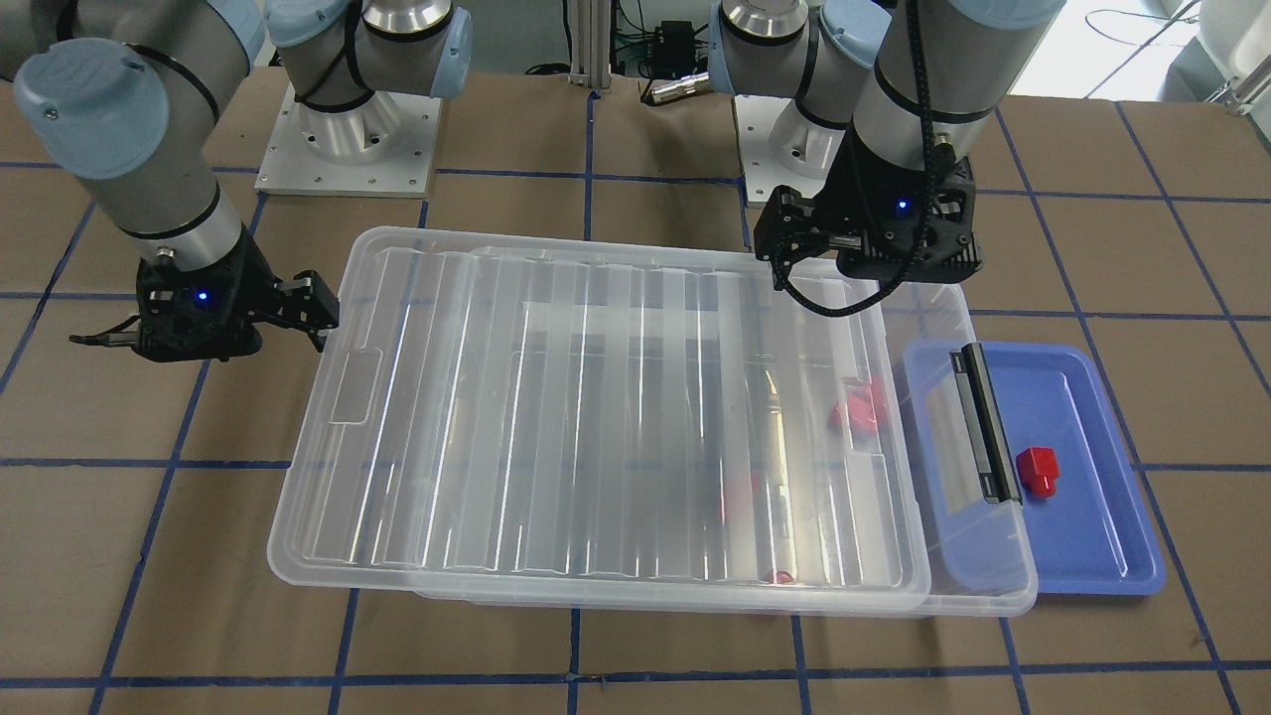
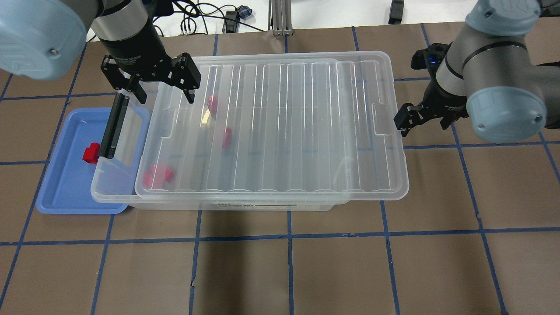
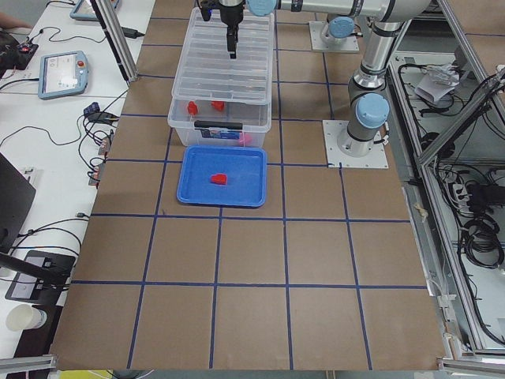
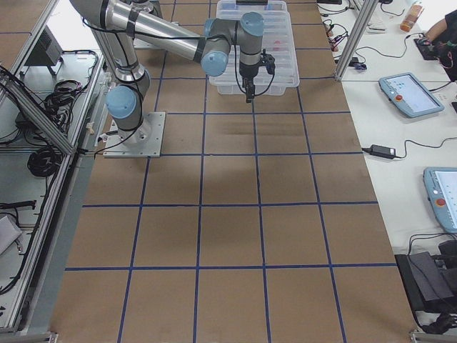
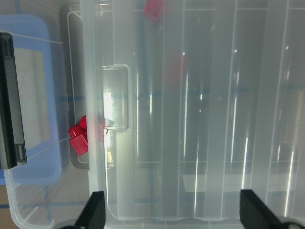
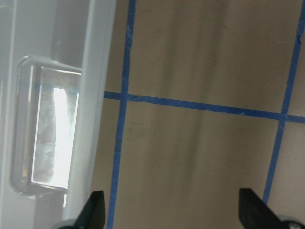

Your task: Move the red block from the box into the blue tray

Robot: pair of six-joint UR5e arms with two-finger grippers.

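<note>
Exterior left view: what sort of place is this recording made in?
Probably a robotics lab or test cell: a robot arm bolted to a table gridded with blue tape, and a control tablet lying on the side bench.

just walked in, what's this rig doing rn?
One red block lies in the blue tray. The box has its lid shifted toward the robot's right, leaving a gap by the latch; more red blocks show inside. The left gripper hangs open over the lid's tray-side end, the right gripper open beside its far edge. Neither holds anything.
</note>
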